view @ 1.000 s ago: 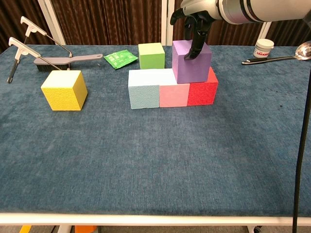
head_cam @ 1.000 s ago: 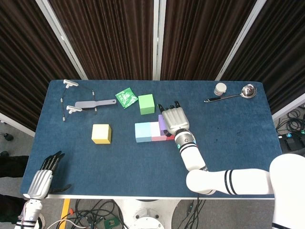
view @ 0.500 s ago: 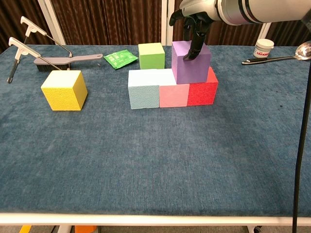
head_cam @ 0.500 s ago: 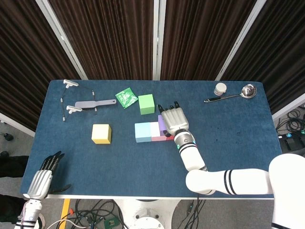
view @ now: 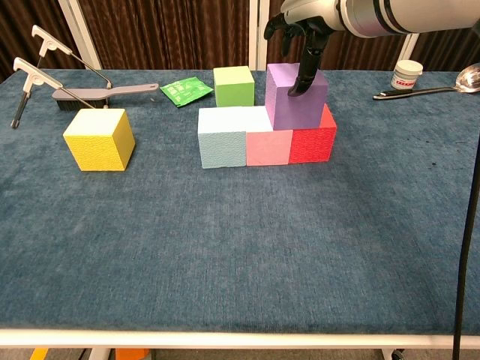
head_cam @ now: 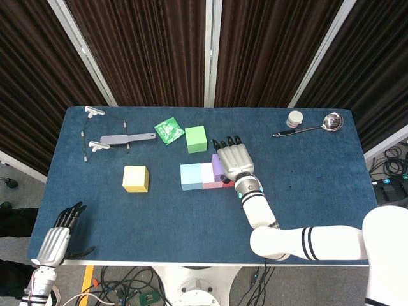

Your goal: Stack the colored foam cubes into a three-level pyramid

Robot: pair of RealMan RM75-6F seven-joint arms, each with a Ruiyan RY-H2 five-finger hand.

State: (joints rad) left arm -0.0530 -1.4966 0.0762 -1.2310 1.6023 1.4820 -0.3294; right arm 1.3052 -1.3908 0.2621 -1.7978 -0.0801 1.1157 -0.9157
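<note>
**Reaching over a half-built pyramid**

Spreading under everything is the blue table [view: 225, 255]. Above its middle hangs the right hand [view: 300, 30], fingers pointing down and apart, one fingertip [view: 298, 90] resting against the front of the purple cube [view: 295, 99]; nothing is gripped. That purple cube sits directly below the hand, on the second level, straddling the pink cube [view: 268, 146] and the red cube [view: 313, 142]. The light blue cube [view: 222, 137] touches the pink one on the side away from the hand, completing a row of three. Just behind the row, near the hand's fingers, stands the green cube [view: 233, 85]. The yellow cube [view: 98, 139] stands alone, well apart from the hand.

The left hand [head_cam: 58, 236] lies at the table's near corner, far from every cube, fingers extended and slightly apart, holding nothing.

Beyond the yellow cube lie a grey brush [view: 105, 94] and a green packet [view: 186, 91]. On the hand's other side, a ladle [head_cam: 311, 126] and a small jar [head_cam: 294, 118].
</note>
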